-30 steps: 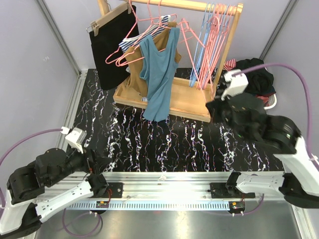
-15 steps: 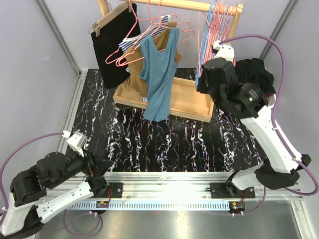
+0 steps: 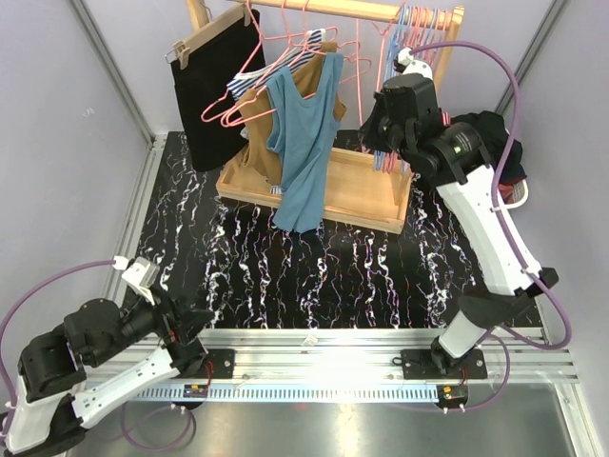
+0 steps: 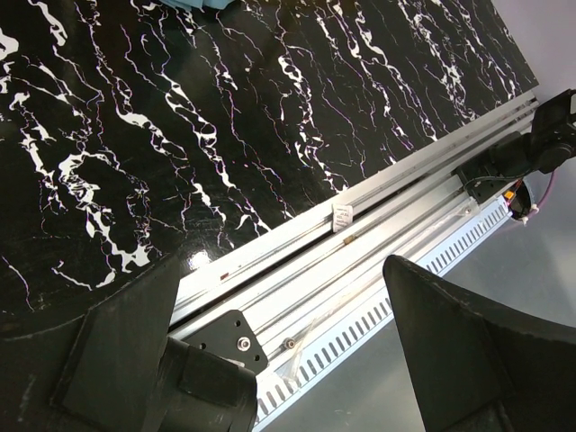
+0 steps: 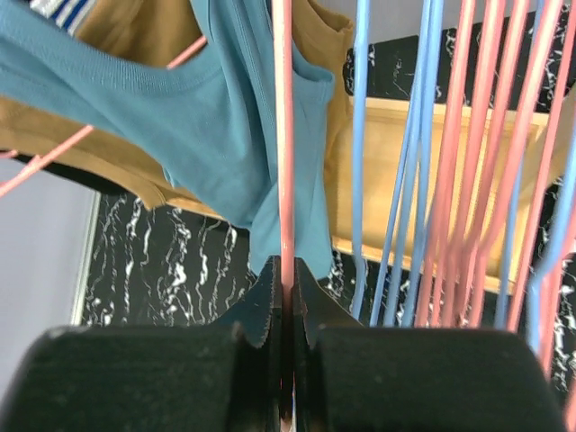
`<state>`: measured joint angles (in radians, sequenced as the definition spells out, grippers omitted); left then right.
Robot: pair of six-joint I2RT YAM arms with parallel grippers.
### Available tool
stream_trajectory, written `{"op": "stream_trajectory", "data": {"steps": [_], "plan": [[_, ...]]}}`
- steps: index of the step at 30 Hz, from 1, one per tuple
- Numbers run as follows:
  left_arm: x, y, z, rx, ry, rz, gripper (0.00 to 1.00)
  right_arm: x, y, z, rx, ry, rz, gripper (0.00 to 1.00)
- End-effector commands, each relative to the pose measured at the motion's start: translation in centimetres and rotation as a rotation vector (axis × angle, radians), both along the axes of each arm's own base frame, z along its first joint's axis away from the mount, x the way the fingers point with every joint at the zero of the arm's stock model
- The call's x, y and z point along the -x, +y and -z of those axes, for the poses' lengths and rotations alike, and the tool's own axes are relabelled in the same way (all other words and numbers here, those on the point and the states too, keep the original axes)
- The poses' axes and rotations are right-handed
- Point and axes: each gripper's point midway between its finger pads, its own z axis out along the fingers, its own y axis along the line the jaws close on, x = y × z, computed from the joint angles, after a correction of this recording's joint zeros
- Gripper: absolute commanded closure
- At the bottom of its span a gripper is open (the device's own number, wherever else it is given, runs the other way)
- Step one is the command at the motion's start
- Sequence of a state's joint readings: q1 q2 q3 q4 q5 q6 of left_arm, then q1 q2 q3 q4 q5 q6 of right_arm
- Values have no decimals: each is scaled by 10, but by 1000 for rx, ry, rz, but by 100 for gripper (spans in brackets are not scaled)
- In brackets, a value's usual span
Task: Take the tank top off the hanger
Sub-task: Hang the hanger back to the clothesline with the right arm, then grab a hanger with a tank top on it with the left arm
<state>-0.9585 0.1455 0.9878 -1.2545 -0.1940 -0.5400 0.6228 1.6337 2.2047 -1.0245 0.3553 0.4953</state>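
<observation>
The teal fabric tank top hangs on the wooden garment rack, just beyond the right pincer and to its left. This pincer is closed tight on a thin pink wire hanger. The left pincer is fully open and holds nothing.

Teal tank top, pink hanger, black white-veined tabletop, tan shirt, black skirt
</observation>
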Motion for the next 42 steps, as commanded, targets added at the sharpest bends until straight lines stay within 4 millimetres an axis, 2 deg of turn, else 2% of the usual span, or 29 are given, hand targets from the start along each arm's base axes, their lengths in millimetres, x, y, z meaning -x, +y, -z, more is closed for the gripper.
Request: {"op": "stream_trajectory", "data": {"steps": [1, 5, 9, 12, 13, 16, 17, 21, 22, 24, 25, 26, 27, 28, 29, 31, 32, 33, 34, 35, 36, 37, 38, 39, 40, 41, 42], "plan": [[1, -4, -12, 67, -26, 5, 1, -8, 6, -14, -59, -9, -12, 100], [2, -2, -11, 80, -26, 4, 1, -16, 11, -7, -57, 11, -26, 100], [4, -1, -11, 88, -25, 6, 1, -14, 14, 4, -39, 48, -50, 100], [3, -2, -11, 88, -24, 7, 1, -6, 11, 13, -28, 81, -61, 100], [3, -3, -11, 90, -24, 10, 1, 0, 9, 14, -34, 84, -68, 97], [3, -4, -12, 88, -22, 13, 1, 12, 4, 9, -49, 72, -76, 62], [3, -4, -13, 90, -26, 15, 1, 21, 0, 6, -59, 63, -81, 47], [2, -8, -16, 93, -28, 20, 1, 49, -13, -2, -65, 42, -99, 4], [1, -9, -16, 90, -25, 22, 1, 56, -12, -1, -65, 43, -116, 0], [0, -12, -18, 99, -28, 27, 1, 77, -12, 5, -69, 56, -165, 0], [0, -15, -18, 100, -23, 35, 1, 95, -9, 1, -85, 44, -213, 0], [-1, -16, -19, 102, -24, 37, 1, 104, -3, 22, -69, 93, -250, 0], [-1, -19, -22, 115, -28, 39, 1, 113, 4, 26, -80, 95, -285, 0], [-1, -21, -22, 114, -25, 48, 1, 131, 4, 23, -108, 76, -331, 0], [-2, -23, -24, 122, -28, 50, 1, 150, 21, 56, -87, 148, -407, 0], [-3, -27, -29, 143, -39, 55, 1, 175, 43, 74, -130, 163, -508, 0], [-4, -29, -30, 149, -41, 57, 1, 196, 49, 110, -98, 225, -553, 0], [-5, -31, -33, 163, -48, 57, 1, 206, 57, 124, -117, 250, -569, 0], [-7, -33, -32, 162, -45, 56, 1, 215, 58, 137, -120, 266, -574, 0], [-8, -36, -34, 173, -49, 57, 1, 229, 56, 186, -79, 351, -551, 0], [-9, -38, -34, 175, -49, 60, 1, 230, 63, 197, -114, 345, -554, 0], [-10, -41, -32, 171, -42, 65, 1, 233, 62, 212, -134, 363, -542, 7], [-10, -43, -32, 168, -40, 69, 2, 239, 53, 256, -97, 428, -512, 16], [-12, -46, -33, 174, -44, 71, 2, 235, 60, 260, -155, 405, -496, 26], [-14, -50, -30, 160, -34, 76, 3, 237, 52, 285, -140, 420, -475, 52], [-15, -52, -31, 162, -36, 79, 3, 225, 46, 290, -167, 391, -382, 100], [-15, -54, -31, 161, -35, 82, 3, 218, 41, 294, -170, 362, -336, 100]]}}
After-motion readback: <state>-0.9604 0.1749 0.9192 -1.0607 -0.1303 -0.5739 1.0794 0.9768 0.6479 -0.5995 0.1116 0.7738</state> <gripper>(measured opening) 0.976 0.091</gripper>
